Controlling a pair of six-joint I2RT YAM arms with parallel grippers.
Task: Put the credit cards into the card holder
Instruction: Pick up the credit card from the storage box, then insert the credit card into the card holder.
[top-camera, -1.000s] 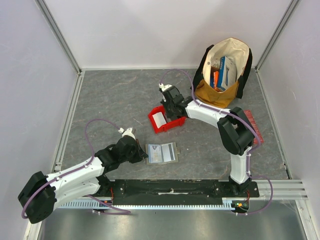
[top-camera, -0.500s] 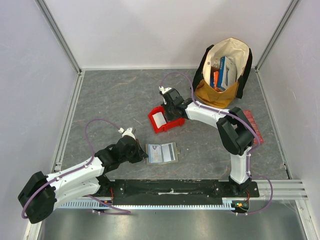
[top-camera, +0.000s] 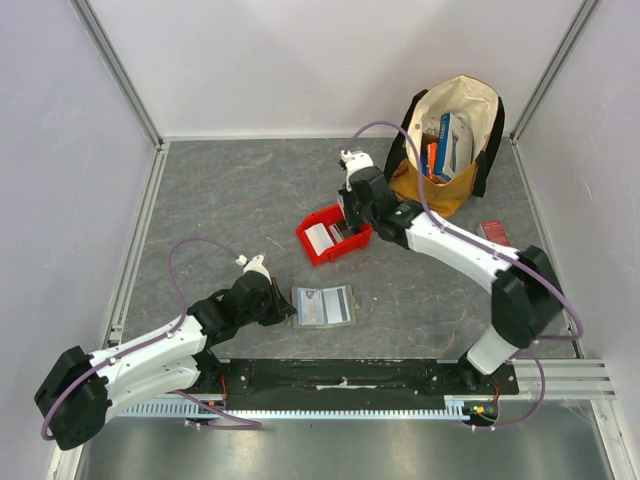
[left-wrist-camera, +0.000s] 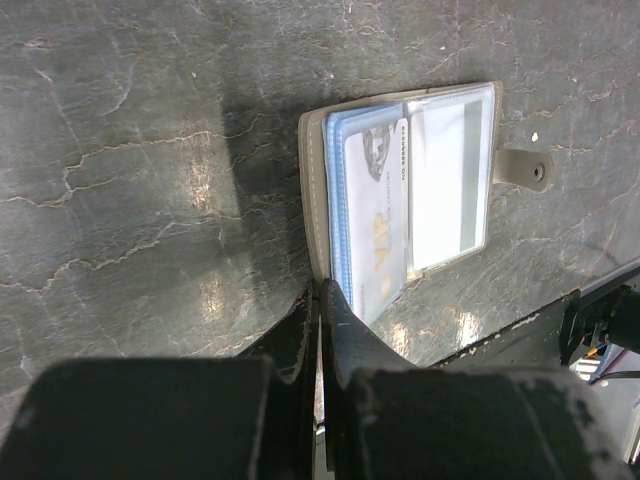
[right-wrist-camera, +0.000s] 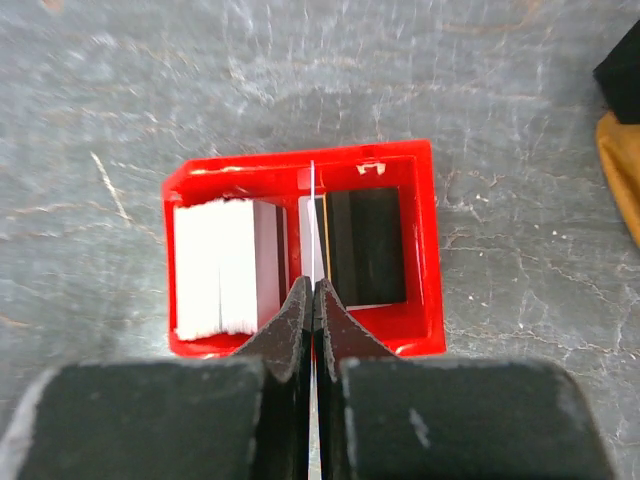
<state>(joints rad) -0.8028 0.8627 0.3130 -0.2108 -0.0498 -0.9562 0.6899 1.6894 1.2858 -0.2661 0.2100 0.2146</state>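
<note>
Wide view first: the grey worktop (top-camera: 230, 200), a tote bag (top-camera: 430, 192) at the far right, and both arms reaching in from the near edge. The red bin (right-wrist-camera: 422, 250) sits mid-worktop with the right tool (right-wrist-camera: 312, 290) directly above it. The tool is clamped shut on a single card (right-wrist-camera: 312, 200), which shows only as a thin white line, so it is held edge-on and standing upright. More credit cards (right-wrist-camera: 215, 265) stand stacked in the bin's left half, with darker ones on the other side.

Now the target. The card holder (top-camera: 325, 306) lies open and flat, clear sleeves up, one printed card already in a pocket. It is well apart from the bin, toward the arm bases and a touch to the left of the right tool, and its long side runs left to right across the worktop. The left tool (left-wrist-camera: 320, 295) is closed, tips at the holder's near corner — pinching the cover or just pinning it, I cannot tell.

So the left arm is the one at the holder, and the right arm has to carry the card toward the bases. My read: that upright card must be tipped flat to meet a sleeve mouth — that is the tricky part.
</note>
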